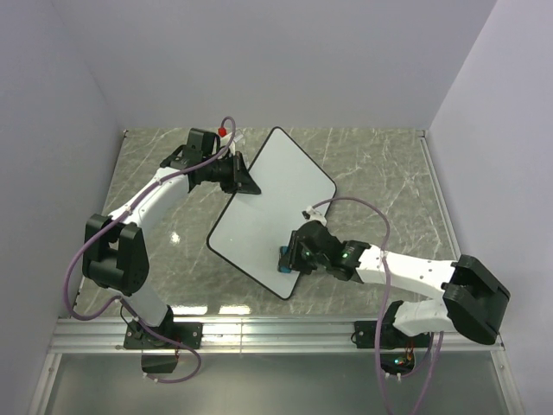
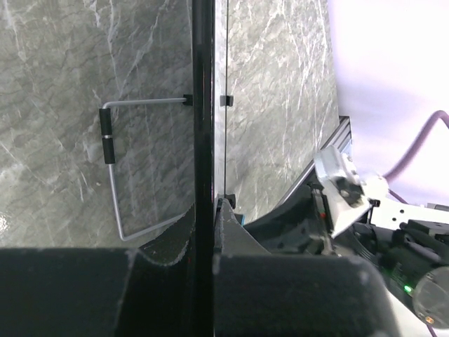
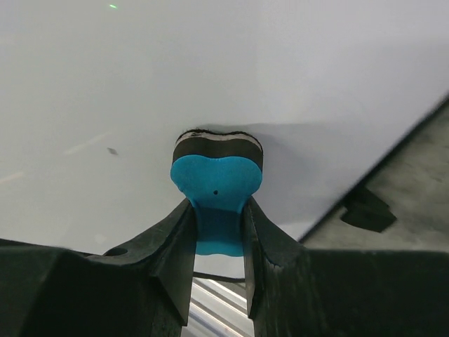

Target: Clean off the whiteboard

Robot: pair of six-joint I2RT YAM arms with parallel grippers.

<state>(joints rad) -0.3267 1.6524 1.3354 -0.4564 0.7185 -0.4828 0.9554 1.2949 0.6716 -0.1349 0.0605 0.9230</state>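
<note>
The whiteboard is a large white board with a thin black rim, lying diagonally over the middle of the table. My left gripper is shut on its left rim. In the left wrist view the board's black edge runs straight up between the shut fingers of the left gripper, with a wire stand behind it. My right gripper is shut on a blue-and-black eraser, whose black pad is pressed against the board's face near the lower edge. A small dark mark shows to the eraser's left.
The board lies on a grey marble table with white walls on three sides. An aluminium rail runs along the near edge. A small red object sits behind the left wrist. The right arm shows in the left wrist view.
</note>
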